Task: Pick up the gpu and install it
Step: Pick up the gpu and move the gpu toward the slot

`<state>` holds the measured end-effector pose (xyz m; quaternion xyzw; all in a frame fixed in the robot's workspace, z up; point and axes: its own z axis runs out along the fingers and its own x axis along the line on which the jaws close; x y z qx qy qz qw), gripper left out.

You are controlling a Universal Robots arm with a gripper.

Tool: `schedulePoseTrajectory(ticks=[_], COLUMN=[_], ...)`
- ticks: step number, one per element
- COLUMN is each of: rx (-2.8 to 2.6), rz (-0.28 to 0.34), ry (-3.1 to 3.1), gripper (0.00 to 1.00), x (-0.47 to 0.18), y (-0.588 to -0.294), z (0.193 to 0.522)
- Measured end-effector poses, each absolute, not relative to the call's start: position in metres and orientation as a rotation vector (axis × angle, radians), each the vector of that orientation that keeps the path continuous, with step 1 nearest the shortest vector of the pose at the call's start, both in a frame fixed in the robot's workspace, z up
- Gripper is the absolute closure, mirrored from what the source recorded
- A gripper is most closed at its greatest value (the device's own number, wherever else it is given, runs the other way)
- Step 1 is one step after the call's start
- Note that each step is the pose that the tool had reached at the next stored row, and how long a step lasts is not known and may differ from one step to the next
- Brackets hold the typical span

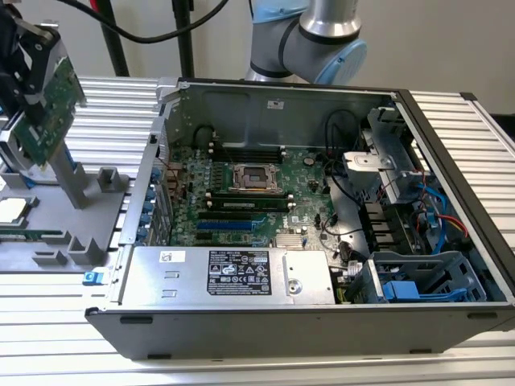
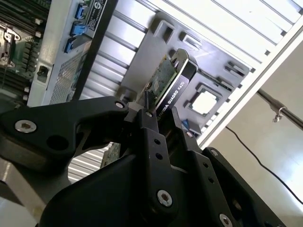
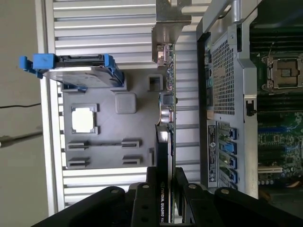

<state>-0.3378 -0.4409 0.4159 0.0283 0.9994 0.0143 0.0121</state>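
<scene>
Ribbed silver metal makes the surface (image 1: 451, 121), and an open computer case (image 1: 265, 330) lies on it. Up at the exterior view's left, the jaws are squeezed tight on the gpu (image 1: 44, 104). It hangs in the air above a grey tray (image 1: 88, 245), well apart from the case. I think a good carry keeps the card straight and clear of the case wall. Inside the case sit the green motherboard (image 1: 241, 189) and a grey power box (image 1: 306, 277). On the tray lie a square chip (image 3: 84, 118) and a blue-framed drive (image 3: 71, 71).
</scene>
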Motion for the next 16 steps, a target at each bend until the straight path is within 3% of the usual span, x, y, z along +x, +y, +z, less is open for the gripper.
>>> schedulePoseTrajectory(ticks=[16], rx=[0.088], rz=[0.045], ry=[3.116], gripper=[1.00], x=[-0.3368], y=[-0.4409], z=[0.4240])
